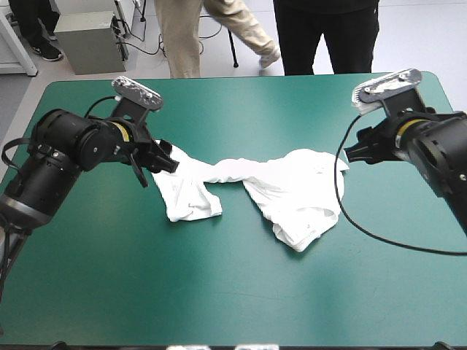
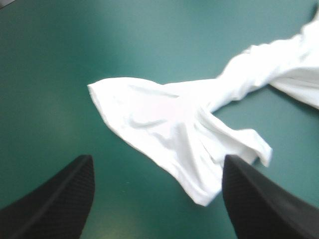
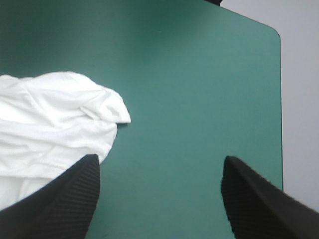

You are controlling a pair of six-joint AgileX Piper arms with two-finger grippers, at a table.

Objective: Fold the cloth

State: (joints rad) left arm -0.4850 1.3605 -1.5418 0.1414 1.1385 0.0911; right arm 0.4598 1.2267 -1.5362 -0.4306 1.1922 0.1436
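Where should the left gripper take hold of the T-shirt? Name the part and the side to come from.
Probably the hemmed edge of the flat flap at the T-shirt's left end. It lies spread on the teal-green cover, facing the open left gripper, whereas the middle is twisted into a rope. Come in low from the table's left side.

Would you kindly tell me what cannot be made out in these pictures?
High view: the T-shirt is crumpled; collar and sleeves cannot be told apart.
High view: the left gripper overlaps its edge; touching or above, unclear.
Right wrist view: a finger of the right gripper hides part of it; the frame cuts off more.
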